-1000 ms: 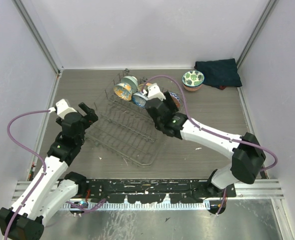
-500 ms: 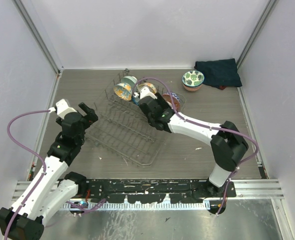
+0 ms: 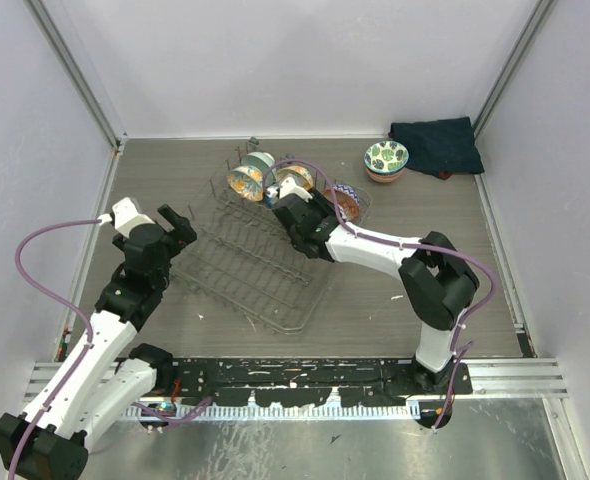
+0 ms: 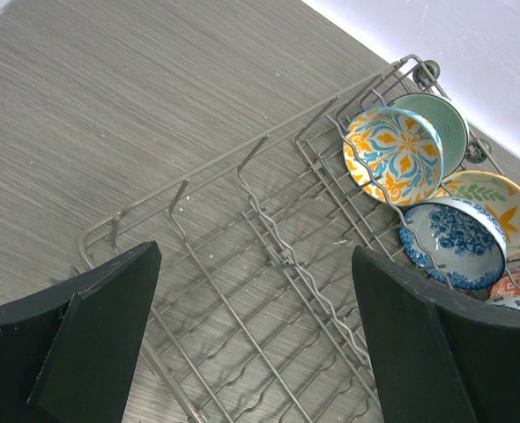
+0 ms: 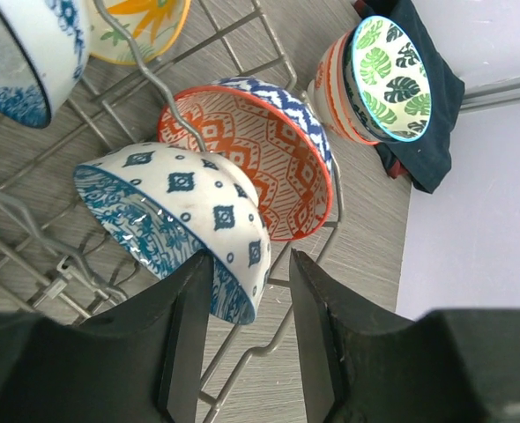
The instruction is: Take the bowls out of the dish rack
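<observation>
The grey wire dish rack [image 3: 260,262] lies mid-table, with several patterned bowls standing on edge at its far end: an orange-and-blue bowl [image 3: 245,182], a mint bowl [image 3: 261,162], a yellow bowl [image 3: 297,177] and an orange-red bowl [image 3: 345,200]. My right gripper [image 3: 287,208] is partly open and closing. In the right wrist view the gripper [image 5: 249,264] straddles the rim of a white bowl with blue diamonds [image 5: 189,211]. The left finger [image 5: 185,335] is against the bowl's inside and the right finger [image 5: 317,335] stands clear of its wall. My left gripper [image 3: 175,225] is open and empty over the rack's left end [image 4: 242,264].
A green-leaf bowl [image 3: 386,157] sits stacked on another bowl on the table at the back right, next to a dark folded cloth [image 3: 437,145]. The orange-red bowl [image 5: 269,159] leans right behind the white one. Grey walls enclose the table on three sides.
My right arm has folded at the elbow and swung its gripper left and farther back, onto the rim of the white bowl in the rack. The left arm has not moved.
</observation>
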Controlling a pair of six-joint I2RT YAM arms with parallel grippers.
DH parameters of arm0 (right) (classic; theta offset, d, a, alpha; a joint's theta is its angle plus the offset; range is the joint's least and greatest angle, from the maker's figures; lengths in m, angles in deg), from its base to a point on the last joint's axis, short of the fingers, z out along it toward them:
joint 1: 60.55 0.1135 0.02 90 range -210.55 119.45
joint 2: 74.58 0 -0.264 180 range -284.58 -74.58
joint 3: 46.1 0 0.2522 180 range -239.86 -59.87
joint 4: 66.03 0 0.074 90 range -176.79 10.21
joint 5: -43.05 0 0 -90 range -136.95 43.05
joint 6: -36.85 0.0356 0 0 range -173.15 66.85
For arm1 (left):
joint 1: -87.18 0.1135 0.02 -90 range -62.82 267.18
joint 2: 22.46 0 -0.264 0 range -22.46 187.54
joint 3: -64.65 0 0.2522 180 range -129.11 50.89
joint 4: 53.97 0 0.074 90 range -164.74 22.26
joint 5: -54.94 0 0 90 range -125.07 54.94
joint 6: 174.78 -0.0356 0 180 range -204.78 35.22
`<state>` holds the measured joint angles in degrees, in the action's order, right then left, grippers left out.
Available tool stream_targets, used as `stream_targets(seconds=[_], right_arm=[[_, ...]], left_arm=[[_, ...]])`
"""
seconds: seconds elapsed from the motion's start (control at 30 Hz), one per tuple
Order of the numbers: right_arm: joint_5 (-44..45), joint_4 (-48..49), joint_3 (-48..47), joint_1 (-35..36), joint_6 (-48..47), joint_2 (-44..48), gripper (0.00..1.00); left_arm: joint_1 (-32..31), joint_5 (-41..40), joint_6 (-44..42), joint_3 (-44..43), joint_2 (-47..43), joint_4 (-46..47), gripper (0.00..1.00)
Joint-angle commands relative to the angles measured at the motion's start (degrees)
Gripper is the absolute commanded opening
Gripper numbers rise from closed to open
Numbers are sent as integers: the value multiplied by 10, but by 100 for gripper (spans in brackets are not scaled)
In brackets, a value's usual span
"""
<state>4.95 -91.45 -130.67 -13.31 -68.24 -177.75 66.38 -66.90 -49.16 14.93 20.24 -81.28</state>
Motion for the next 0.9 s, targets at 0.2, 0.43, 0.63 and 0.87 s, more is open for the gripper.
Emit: stream_targets(seconds=[0.2, 0.43, 0.63, 0.87], right_arm=[[46, 84, -1, -10, -35, -13, 41], [49, 96, 3, -13, -37, -22, 36], [54, 107, 8, -15, -39, -25, 29], [61, 111, 12, -15, -38, -22, 16]], left_arm=[[-2, -6, -6, -13, -2, 18, 98], [-1, -6, -5, -12, -3, 17, 98], [-1, -6, -5, -12, -4, 17, 98], [-1, -6, -5, -12, -4, 17, 98]])
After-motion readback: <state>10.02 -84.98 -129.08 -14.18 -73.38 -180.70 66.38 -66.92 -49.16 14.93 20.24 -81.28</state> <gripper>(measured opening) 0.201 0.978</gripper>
